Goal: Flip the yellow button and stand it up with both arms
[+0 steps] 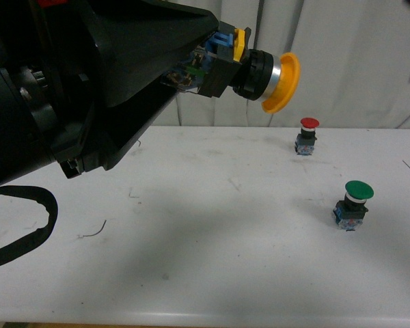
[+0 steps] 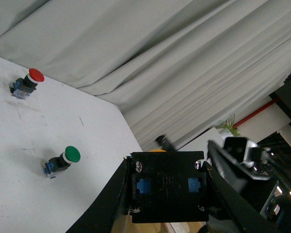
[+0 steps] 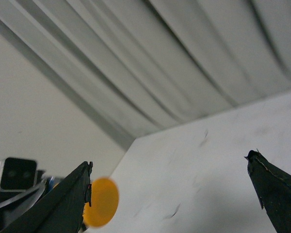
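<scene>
Item 1, yellow button: round yellow-orange mushroom cap, silver ring, black collar, blue-and-black contact base. It is held in the air above the table, lying sideways with the cap towards my right. The base is clamped between the fingers of my left gripper.
Item 2, left arm: bulky, black, raised.
Item 3, right gripper: black, jaws spread wide, nothing between them.

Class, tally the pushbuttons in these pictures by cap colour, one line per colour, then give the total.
Yellow-capped button: 1, held above the table in the left pincer
Red-capped button: 1, standing on the table
Green-capped button: 1, standing on the table
Total: 3
</scene>
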Action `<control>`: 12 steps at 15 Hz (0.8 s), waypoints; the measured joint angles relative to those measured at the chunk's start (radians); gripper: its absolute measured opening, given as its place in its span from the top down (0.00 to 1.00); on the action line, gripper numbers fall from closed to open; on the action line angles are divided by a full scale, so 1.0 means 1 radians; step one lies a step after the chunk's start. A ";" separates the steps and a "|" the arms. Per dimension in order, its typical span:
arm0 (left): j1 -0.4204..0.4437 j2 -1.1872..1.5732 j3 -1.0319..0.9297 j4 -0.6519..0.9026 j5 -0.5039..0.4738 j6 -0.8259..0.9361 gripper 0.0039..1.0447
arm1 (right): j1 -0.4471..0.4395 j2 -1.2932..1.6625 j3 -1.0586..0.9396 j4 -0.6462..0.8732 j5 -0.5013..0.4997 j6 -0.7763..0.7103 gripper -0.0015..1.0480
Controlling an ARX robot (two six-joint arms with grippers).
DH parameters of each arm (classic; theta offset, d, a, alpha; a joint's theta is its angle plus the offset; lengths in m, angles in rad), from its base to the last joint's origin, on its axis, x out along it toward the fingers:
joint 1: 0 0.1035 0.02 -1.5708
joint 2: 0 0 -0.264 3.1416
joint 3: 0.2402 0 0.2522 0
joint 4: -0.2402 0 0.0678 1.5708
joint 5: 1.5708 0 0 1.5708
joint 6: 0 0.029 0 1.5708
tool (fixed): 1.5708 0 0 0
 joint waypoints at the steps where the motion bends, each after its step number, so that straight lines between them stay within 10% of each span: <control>1: -0.001 0.000 0.002 0.000 -0.001 0.003 0.66 | 0.038 0.034 -0.024 -0.003 -0.017 0.144 0.06; 6: 0.000 -0.003 0.003 0.000 0.000 0.018 0.66 | 0.084 0.132 -0.001 -0.005 0.044 0.665 0.06; 12: -0.007 -0.004 0.003 0.000 -0.003 0.019 0.66 | 0.188 0.133 0.078 -0.002 0.080 0.776 0.06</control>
